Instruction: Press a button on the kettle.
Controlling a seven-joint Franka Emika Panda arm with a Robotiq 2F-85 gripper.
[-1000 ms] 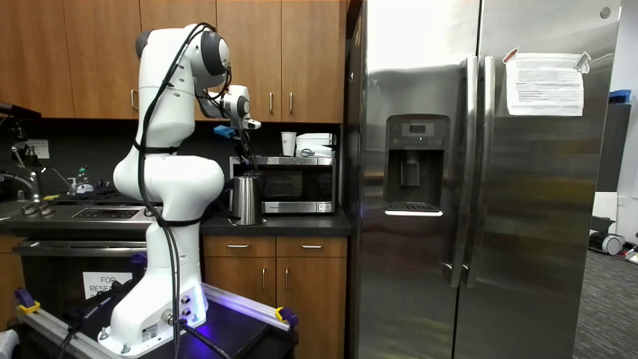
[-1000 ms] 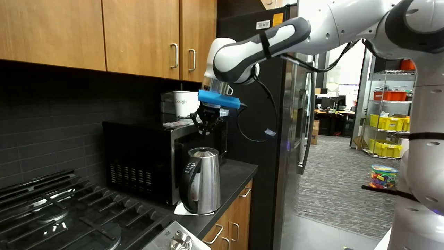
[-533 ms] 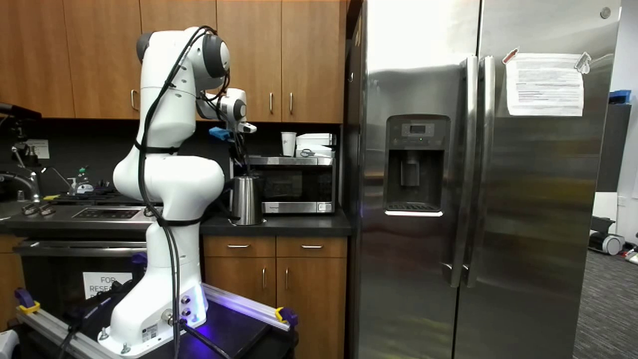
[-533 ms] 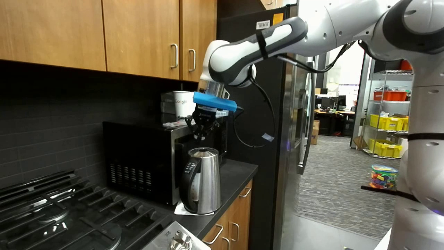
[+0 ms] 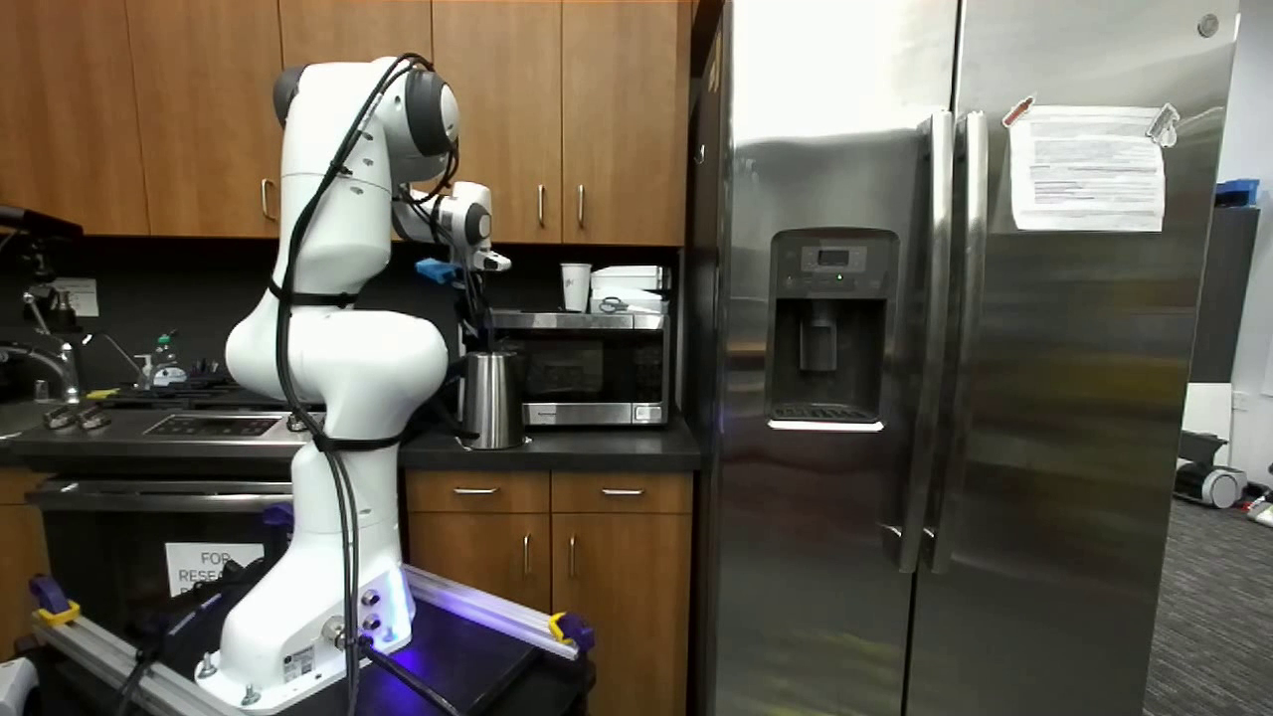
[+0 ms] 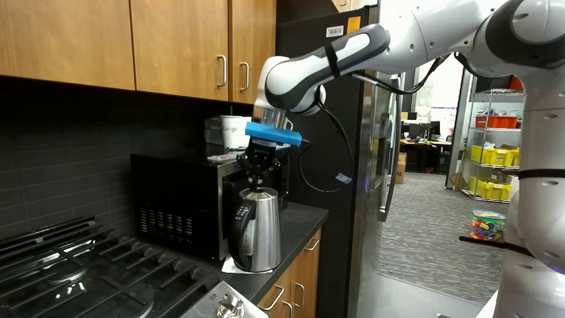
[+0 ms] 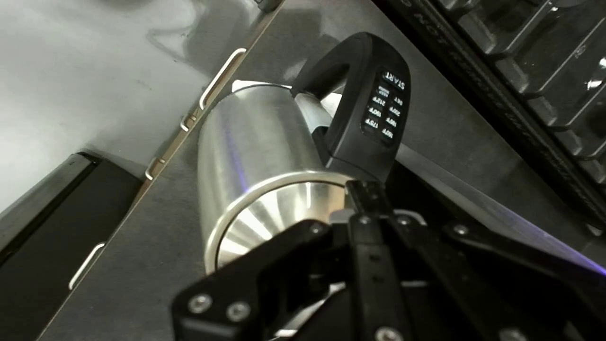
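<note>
kettle (image 6: 267, 240), steel, upright near the stove (image 6: 103, 265); gripper (image 6: 254, 183), clenched on nothing, over the lid (image 7: 284, 210), contact unclear; button panel (image 7: 384, 106), presumed target, on the handle (image 7: 371, 57), lower and stoveward of the fingertips (image 7: 358, 192).

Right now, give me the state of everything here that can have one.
Kettle, upright
Kettle lid, shut
Start button, can't tell if pressed
Gripper, shut
Microwave door, shut
Cup, upright
Fridge doors, both shut
Drawers, shut
Cupboards, shut
Oven door, looks shut
</note>
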